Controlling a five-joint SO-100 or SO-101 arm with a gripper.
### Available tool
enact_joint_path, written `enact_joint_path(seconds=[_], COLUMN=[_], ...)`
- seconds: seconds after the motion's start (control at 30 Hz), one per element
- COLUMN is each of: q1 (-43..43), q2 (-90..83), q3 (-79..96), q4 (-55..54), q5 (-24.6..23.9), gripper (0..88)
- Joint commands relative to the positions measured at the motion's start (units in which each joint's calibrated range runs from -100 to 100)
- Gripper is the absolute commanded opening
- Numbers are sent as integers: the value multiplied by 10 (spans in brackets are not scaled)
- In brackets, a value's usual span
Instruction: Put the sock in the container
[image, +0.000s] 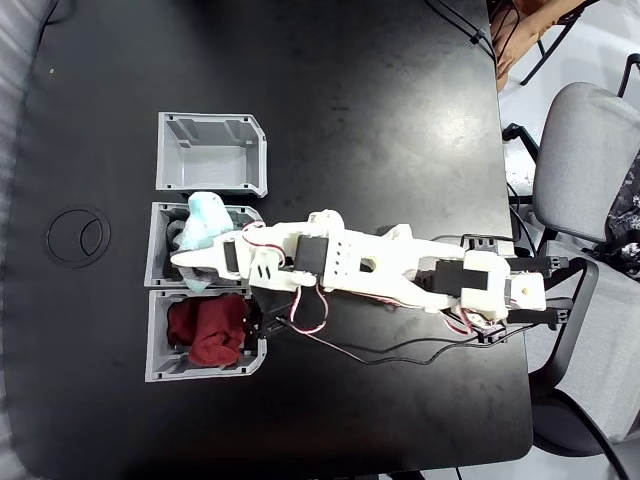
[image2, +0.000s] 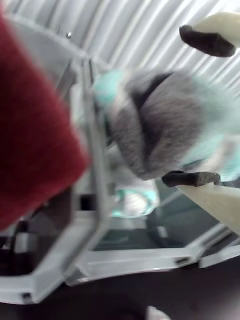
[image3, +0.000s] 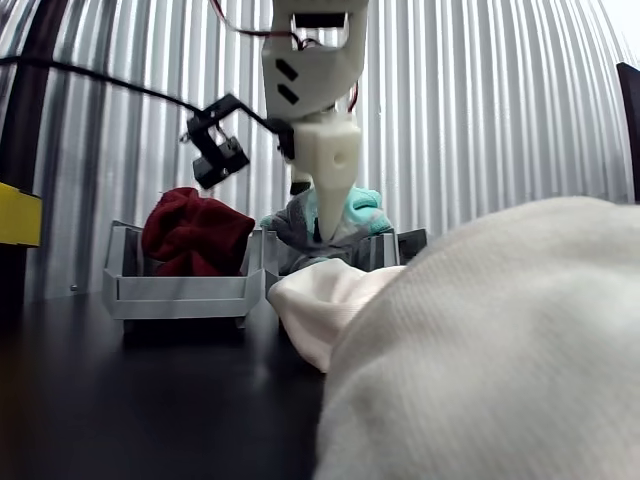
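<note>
The sock (image: 207, 220), mint-blue with a grey speckled part, lies bunched in the middle grey bin, the container (image: 157, 250), and bulges over its upper side. My gripper (image: 195, 258) hangs over that bin, reaching in from the right. In the wrist view the sock (image2: 165, 125) sits between my spread fingers: the lower pad (image2: 192, 178) touches its edge, while the upper pad (image2: 207, 40) stands clear of it. In the other view the white finger (image3: 330, 190) points down onto the sock (image3: 360, 210), above the container (image3: 405, 243).
A like bin holding dark red fabric (image: 207, 330) sits right beside the container, and a bare grey bin (image: 212, 150) on its other side. Cream-white socks (image3: 470, 340) lie close to the other view's camera. Loose cables (image: 380, 350) run under the arm; a chair (image: 585, 150) stands at the right.
</note>
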Motion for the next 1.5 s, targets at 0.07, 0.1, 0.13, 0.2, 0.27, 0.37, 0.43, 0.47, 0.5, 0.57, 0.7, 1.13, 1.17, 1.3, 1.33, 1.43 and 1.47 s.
enact_joint_path(seconds=[0.07,0.1,0.13,0.2,0.27,0.37,0.43,0.47,0.5,0.57,0.7,1.13,1.17,1.3,1.33,1.43,1.47], q1=[0,0,0,0,0,2,2,1,1,0,6,-49,-46,-43,-43,-46,-46], q2=[-167,-190,-211,-250,-285,-328,-346,-353,-357,-360,-370,-655,-681,-779,-806,-892,-923], q3=[-26,-24,-23,-23,-23,-23,-23,-22,-22,-22,-21,123,138,197,217,294,326], q4=[84,100,117,161,207,287,345,373,401,442,468,464,463,453,441,392,369], q5=[-3,-3,-3,-3,-3,-3,-3,-3,-3,-3,-3,-12,-19,-31,-31,-33,-38], gripper=[407,406,404,403,402,400,400,399,388,336,203,10,18,13,13,13,13])
